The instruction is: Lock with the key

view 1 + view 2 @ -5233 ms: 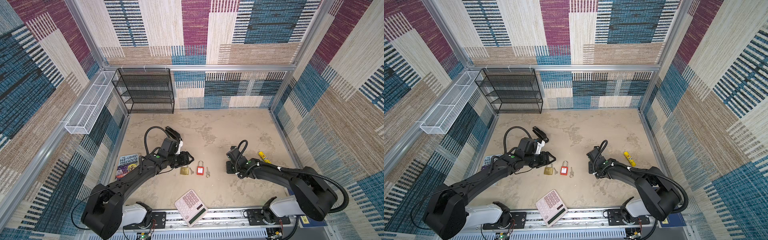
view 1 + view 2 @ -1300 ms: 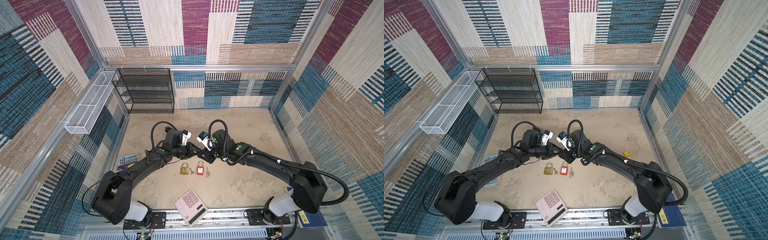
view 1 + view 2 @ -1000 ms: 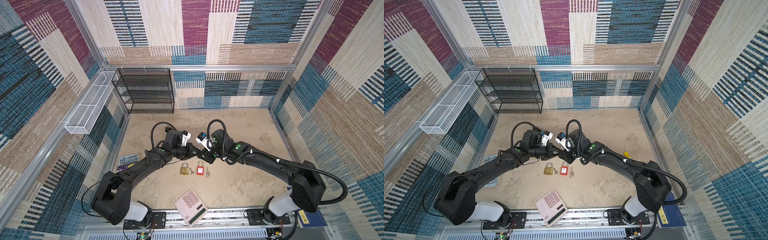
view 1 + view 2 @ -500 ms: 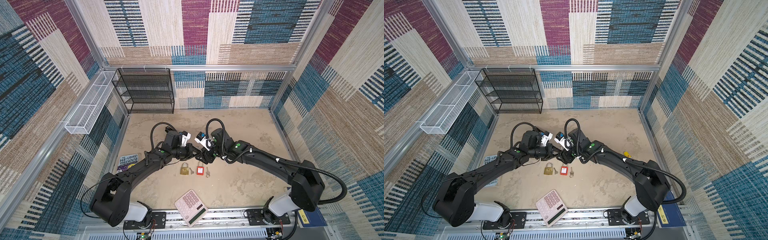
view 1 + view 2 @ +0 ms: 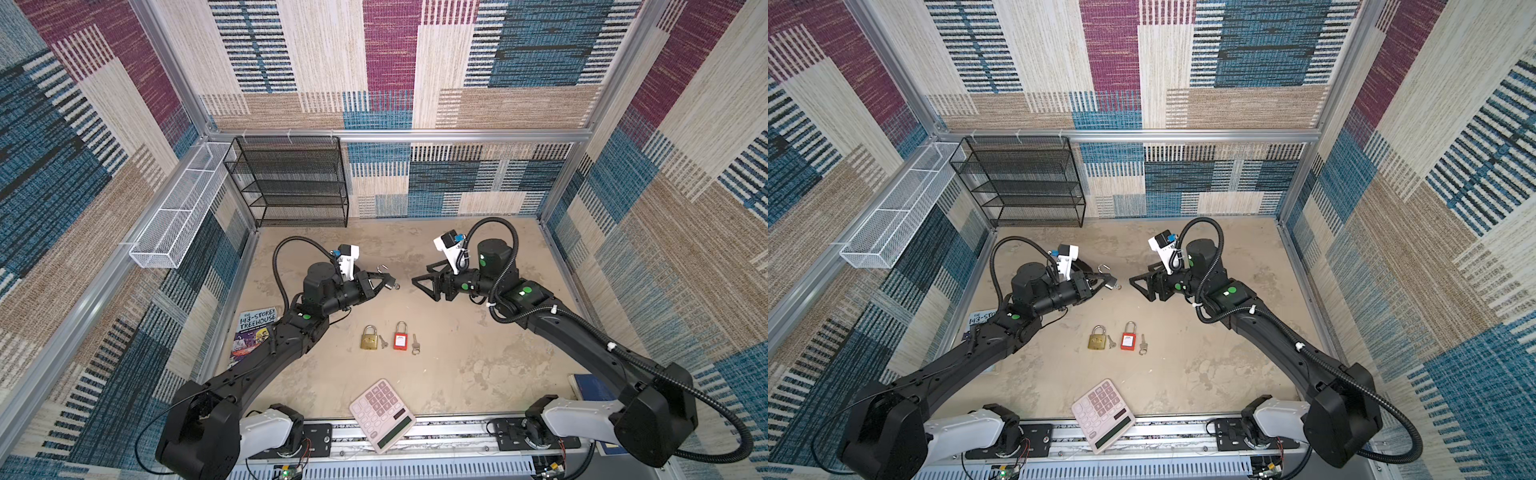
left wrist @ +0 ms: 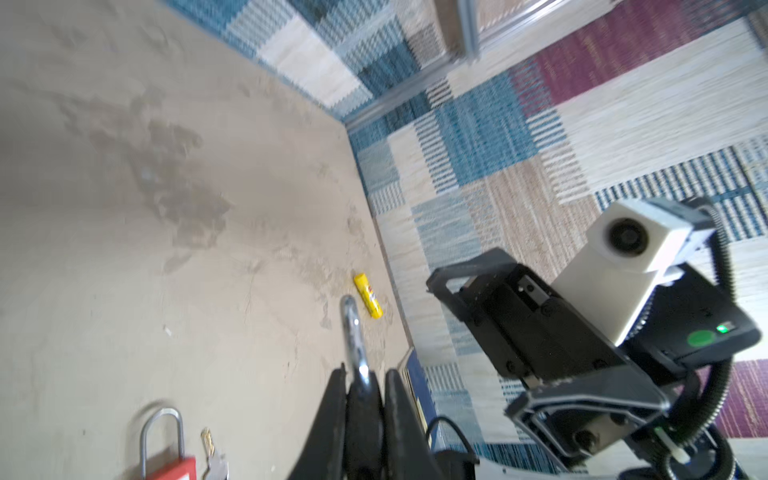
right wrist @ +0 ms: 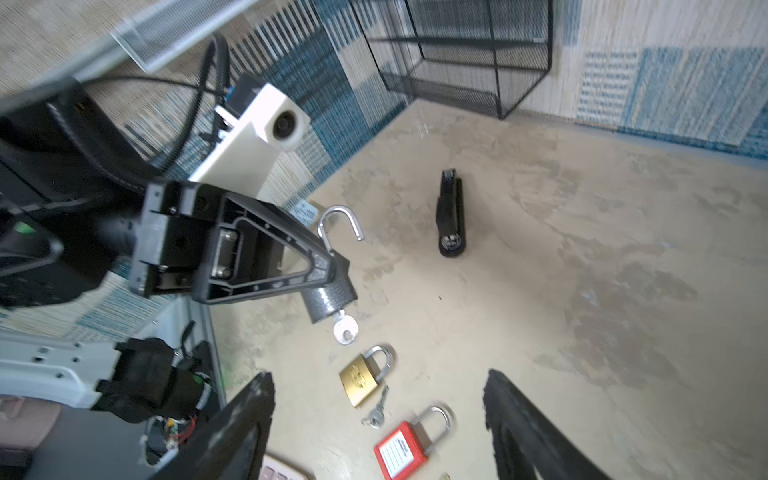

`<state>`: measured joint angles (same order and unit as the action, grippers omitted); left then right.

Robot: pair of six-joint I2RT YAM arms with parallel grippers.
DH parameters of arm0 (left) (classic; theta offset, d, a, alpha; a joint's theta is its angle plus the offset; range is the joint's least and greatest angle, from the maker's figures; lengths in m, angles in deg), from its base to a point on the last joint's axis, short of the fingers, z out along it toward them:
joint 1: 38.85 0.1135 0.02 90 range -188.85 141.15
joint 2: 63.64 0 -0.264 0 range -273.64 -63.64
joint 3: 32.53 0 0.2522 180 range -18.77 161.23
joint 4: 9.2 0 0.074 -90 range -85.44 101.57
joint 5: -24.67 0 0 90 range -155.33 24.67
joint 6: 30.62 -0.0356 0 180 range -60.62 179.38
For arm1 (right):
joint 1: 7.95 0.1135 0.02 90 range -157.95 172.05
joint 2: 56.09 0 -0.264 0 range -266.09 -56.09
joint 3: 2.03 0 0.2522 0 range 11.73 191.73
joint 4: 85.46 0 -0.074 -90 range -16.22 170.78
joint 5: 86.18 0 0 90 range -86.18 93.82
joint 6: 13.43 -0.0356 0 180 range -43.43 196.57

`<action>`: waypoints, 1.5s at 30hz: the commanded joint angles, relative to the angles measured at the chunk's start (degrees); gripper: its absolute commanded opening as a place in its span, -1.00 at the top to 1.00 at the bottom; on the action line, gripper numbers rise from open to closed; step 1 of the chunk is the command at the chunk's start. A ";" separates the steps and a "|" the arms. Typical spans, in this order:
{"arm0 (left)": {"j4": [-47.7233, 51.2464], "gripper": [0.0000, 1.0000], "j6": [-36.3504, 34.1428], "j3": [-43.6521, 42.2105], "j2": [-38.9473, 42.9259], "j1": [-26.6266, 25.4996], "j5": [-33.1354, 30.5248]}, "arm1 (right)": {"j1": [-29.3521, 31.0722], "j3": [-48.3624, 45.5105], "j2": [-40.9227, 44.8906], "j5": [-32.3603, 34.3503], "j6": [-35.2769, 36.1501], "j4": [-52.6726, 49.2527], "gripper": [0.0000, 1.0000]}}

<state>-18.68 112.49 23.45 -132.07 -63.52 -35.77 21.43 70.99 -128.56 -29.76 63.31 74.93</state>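
My left gripper [image 5: 384, 280] [image 6: 363, 374] is shut on the dark grey body of a padlock [image 7: 330, 299] and holds it above the floor. The padlock's silver shackle [image 7: 338, 224] [image 6: 353, 328] stands swung open. A silver key [image 7: 345, 330] sticks out of the keyhole at the bottom of the body. Both top views show the held padlock [image 5: 389, 282] [image 5: 1111, 283] at the left gripper's tip. My right gripper [image 5: 422, 286] [image 5: 1140, 287] [image 7: 378, 376] faces it from the right, a short gap away. It is open and holds nothing.
On the floor below lie a brass padlock [image 5: 368, 337] with its key [image 5: 382, 341] and a red padlock [image 5: 400, 340] with its key [image 5: 414, 345]. A pink calculator [image 5: 382, 414] lies at the front edge. A book [image 5: 257, 332] lies left, a black mesh rack [image 5: 291, 183] stands at the back, and a yellow tube [image 6: 368, 295] lies right.
My right gripper has opened and drawn back to the right, away from the held padlock, leaving the key in the keyhole. The left gripper has closed on the padlock and moved up.
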 commanded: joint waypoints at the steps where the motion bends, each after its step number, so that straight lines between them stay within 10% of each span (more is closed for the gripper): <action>1: -13.79 1.00 -0.81 -1.25 1.99 -0.01 -4.39 | -0.81 0.93 -1.02 -8.20 -11.62 11.51 -0.61; 19: -36.40 0.99 8.07 -1.17 -0.39 0.14 -3.49 | 2.92 7.91 -12.92 -17.39 -28.26 30.41 -0.31; 45: -35.37 0.96 9.83 -1.33 0.93 0.76 -1.76 | 6.08 13.68 -17.75 -19.05 -32.02 32.54 0.52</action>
<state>-50.98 121.14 22.05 -130.89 -62.88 -38.19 27.31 84.00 -146.46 -48.04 31.86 106.39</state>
